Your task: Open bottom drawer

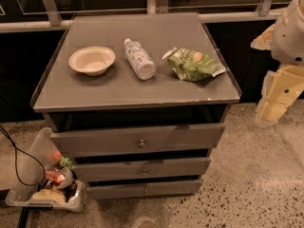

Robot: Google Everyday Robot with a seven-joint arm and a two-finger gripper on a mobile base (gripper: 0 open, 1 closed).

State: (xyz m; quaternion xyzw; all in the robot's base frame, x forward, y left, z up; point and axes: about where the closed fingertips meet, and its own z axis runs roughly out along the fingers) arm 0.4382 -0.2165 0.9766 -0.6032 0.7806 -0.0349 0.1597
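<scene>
My end effector (273,109) hangs at 3 o'clock, fully open, well apart from the bottom drawer (118,190) at 6 o'clock, whose small knob (146,191) sits just under the middle drawer (142,167), so I could grab the wrong one.

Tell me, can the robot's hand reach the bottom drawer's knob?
Probably yes. The hand hangs right of the cabinet, and nothing stands before the bottom drawer or its knob; the bin sits off to the left.

Grey cabinet top (95,91) bears a bowl (92,60), a lying bottle (139,59) and a green bag (192,64); the hand (271,109) hangs beside it.
</scene>
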